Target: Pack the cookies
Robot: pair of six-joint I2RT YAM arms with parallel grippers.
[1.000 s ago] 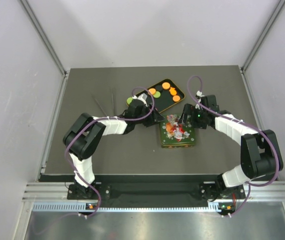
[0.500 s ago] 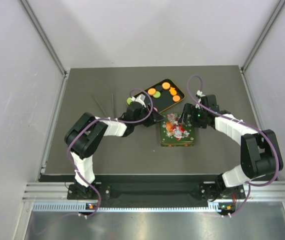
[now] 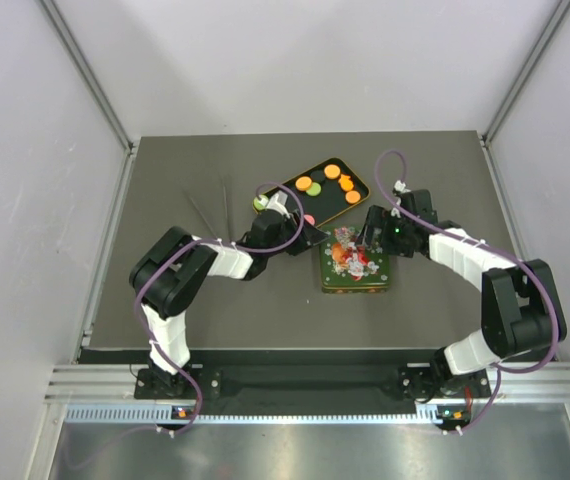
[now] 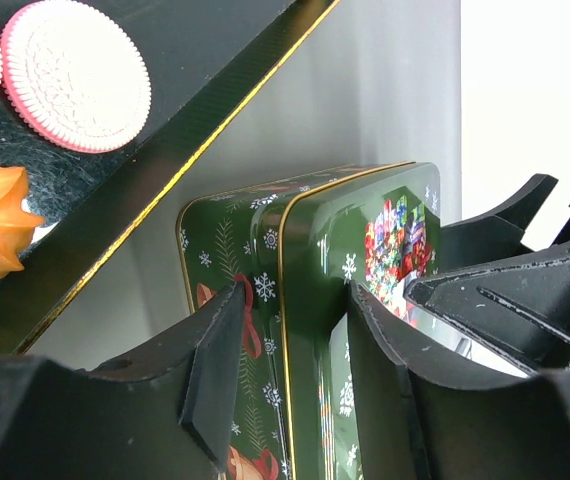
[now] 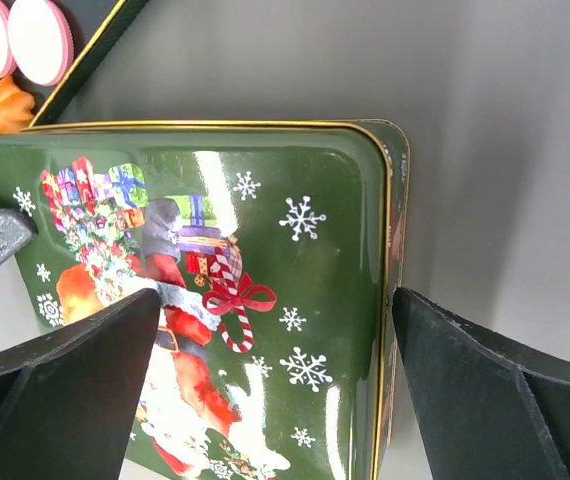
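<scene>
My left gripper straddles the back left corner of the green Christmas tin, fingers part-spread, and I can't tell whether they pinch it. My right gripper hangs splayed wide across the lid, gripping nothing. The lid looks due to come off: I'd pin the tin low and lift the lid level, sparing the cookies in the black tray just beyond.
</scene>
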